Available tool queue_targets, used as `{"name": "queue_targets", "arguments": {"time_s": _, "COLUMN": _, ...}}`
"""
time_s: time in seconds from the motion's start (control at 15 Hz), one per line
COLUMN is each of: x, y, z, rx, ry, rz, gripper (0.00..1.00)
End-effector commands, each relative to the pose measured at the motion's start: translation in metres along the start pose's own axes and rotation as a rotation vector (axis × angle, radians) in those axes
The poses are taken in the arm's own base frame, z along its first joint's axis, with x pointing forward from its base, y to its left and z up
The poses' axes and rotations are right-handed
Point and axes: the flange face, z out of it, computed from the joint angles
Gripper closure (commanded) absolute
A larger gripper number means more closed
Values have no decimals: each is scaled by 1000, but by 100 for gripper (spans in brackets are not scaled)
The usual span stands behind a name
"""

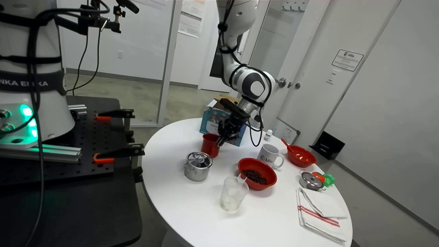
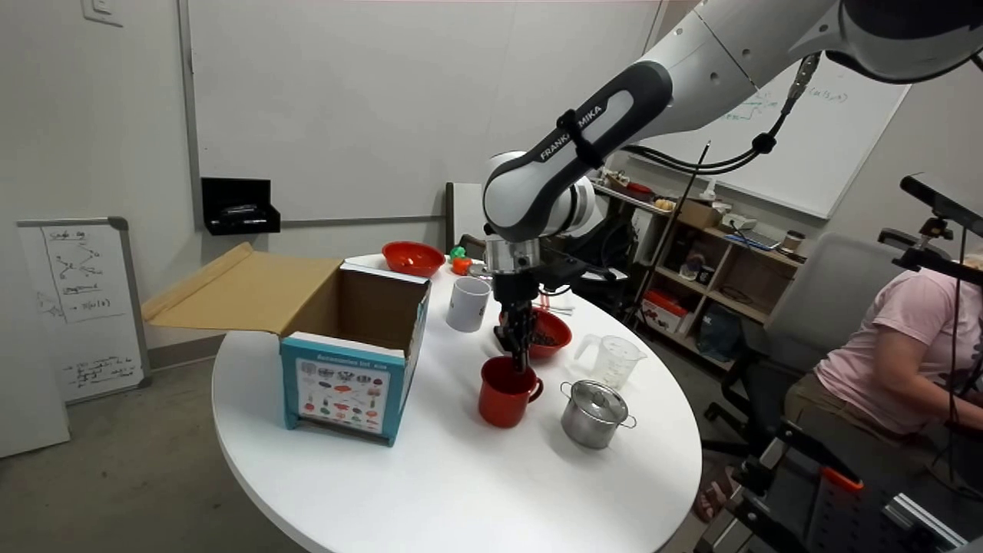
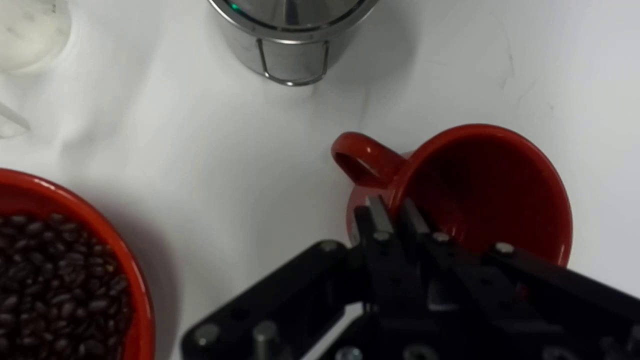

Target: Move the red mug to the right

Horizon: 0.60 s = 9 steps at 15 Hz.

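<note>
Your round white table [image 1: 274,219] carries plenty around the glossy red cylindrical mug [image 2: 501,403], which is between a lidded stainless-steel pot [image 2: 594,415], near its side handle [image 3: 372,150], and an open blue cardboard box [image 2: 345,392] on the opposite side. Also nearby are a wide red bowl [image 3: 144,300] of dark beans [image 3: 60,290] and a clear plastic measuring jug [image 1: 234,195]. Carry the mug low and you risk knocking the pot, or shoving the bowl and scattering beans; the jug, being see-through, is easily missed. Your order says right without saying whose, so choose the path before you commit.

Your hold is likely the weaker point. It takes the mug at one edge, so the weight would hang off-centre; with that slick finish, a quick start could let it swing or slip. Lift too little and the base may drag and tip.

As for the tool, your gripper [image 3: 397,215] is nearly closed: one finger [image 3: 380,215] stands outside the mug's wall, just beside the handle's root, its partner reaches inside, and the red rim runs through the narrow gap. It looks pinched rather than loosely straddled, though how firmly you cannot tell. Nor can you tell whether the base is touching the table.
</note>
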Motion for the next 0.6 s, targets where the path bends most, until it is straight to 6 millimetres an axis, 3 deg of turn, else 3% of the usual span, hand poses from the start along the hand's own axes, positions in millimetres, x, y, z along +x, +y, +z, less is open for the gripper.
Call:
{"name": "queue_targets", "arguments": {"time_s": 0.0, "x": -15, "y": -6, "z": -29, "rx": 54, "ry": 26, "rz": -11, "gripper": 98}}
{"name": "queue_targets", "arguments": {"time_s": 0.27, "x": -28, "y": -1, "z": -62, "rx": 146, "ry": 76, "rz": 53, "gripper": 98}}
{"name": "queue_targets", "arguments": {"time_s": 0.53, "x": -52, "y": 31, "z": -91, "rx": 275, "ry": 113, "rz": 212, "gripper": 98}}
